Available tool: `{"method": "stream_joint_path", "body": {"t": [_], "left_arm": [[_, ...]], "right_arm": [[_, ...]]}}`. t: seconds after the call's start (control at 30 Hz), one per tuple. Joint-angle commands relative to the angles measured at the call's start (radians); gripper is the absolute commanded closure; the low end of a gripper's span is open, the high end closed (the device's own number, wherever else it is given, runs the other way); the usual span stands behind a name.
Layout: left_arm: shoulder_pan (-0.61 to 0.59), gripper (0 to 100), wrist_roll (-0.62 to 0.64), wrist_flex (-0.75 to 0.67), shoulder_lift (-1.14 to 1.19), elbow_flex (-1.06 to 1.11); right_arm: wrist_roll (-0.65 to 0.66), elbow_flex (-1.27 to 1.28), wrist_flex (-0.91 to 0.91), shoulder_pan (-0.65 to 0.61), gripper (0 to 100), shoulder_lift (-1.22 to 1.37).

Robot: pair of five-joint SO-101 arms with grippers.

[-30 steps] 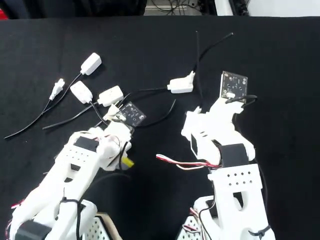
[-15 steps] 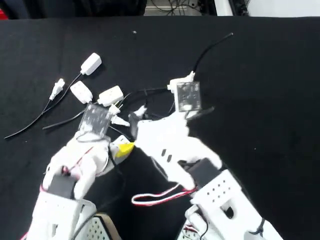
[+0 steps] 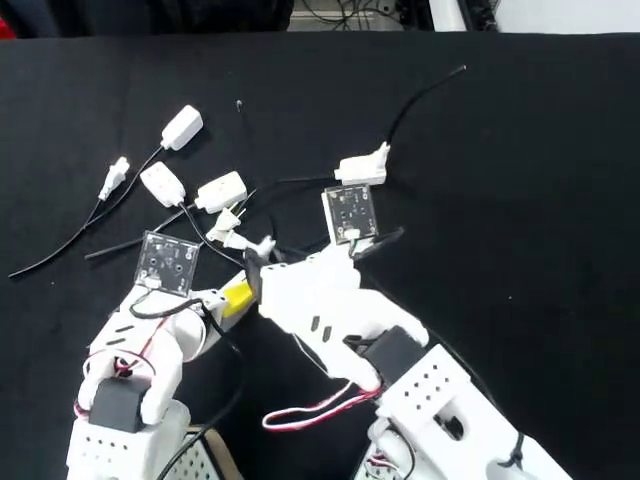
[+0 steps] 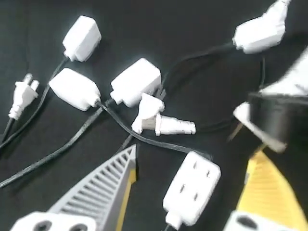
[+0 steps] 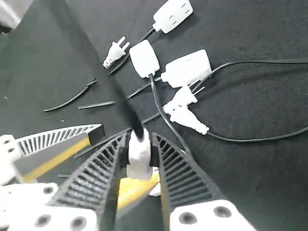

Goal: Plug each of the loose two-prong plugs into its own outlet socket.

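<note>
Swung over with right end effector (image 5: pixel 138 139) clenched on white plug (image 5: pixel 139 156), close beside left end effector (image 4: pixel 195 166), released wide around outlet socket (image 4: pixel 191 188). Probably mid-carry; next needs prongs lined up with socket slots, then pushed home.

The right gripper (image 3: pixel 256 268) is positioned just beside the yellow finger (image 3: pixel 235 298) of the left gripper (image 3: pixel 222 290), with a white plug (image 3: pixel 265 245) at its tip. Just ahead of it lie two loose plugs (image 3: pixel 233 222). Three white outlet blocks (image 3: pixel 222 190) and a further plug (image 3: pixel 115 178) lie beyond these on the black table (image 3: pixel 540 150).
</note>
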Motion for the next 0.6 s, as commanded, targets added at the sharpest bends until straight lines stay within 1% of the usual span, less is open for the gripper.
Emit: {"method": "stream_joint_path", "body": {"t": [0.0,0.23,0.4,0.47,0.57], "left_arm": [[-0.028,65,0.015,-0.032,-0.026,-0.012],[-0.025,65,0.014,-0.032,-0.023,-0.01],[-0.03,65,0.003,0.032,-0.023,-0.015],[-0.031,65,-0.055,0.092,-0.023,-0.021],[-0.047,66,-0.169,0.181,-0.023,-0.021]], "right_arm": [[0.011,-0.059,0.08,-0.029,98.6,-0.008],[0.014,-0.067,0.109,-0.026,98.6,-0.008],[0.023,-0.087,0.11,0.006,98.6,-0.007],[0.06,-0.087,0.11,0.028,98.6,-0.007],[0.078,-0.087,0.11,0.049,98.6,-0.007]]}}
